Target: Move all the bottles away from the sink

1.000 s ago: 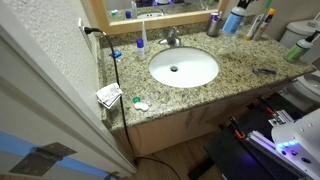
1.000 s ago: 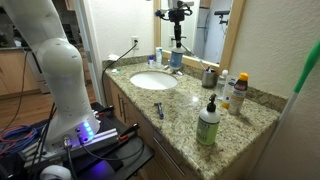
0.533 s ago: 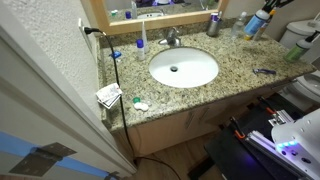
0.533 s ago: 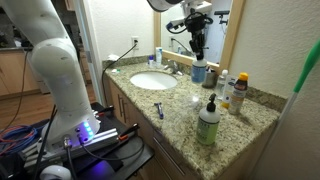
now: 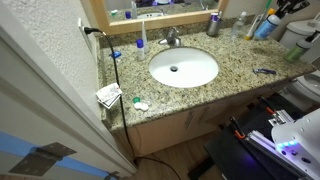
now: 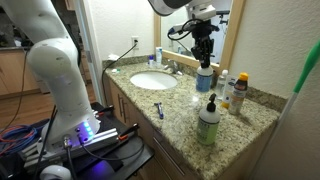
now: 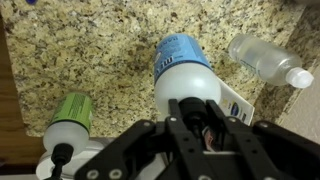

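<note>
clamping the blue bottle (image 7: 185,65), the gripper (image 6: 204,61) holds its jaws partly apart around it.

granite counter (image 5: 235,75), wall mirror (image 5: 150,5), wood cabinet (image 5: 190,125)

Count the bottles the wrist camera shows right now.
3. The blue bottle is held in the gripper at centre; a green bottle is at the picture's lower left; a clear bottle is at upper right. The gripper body may hide others.
</note>
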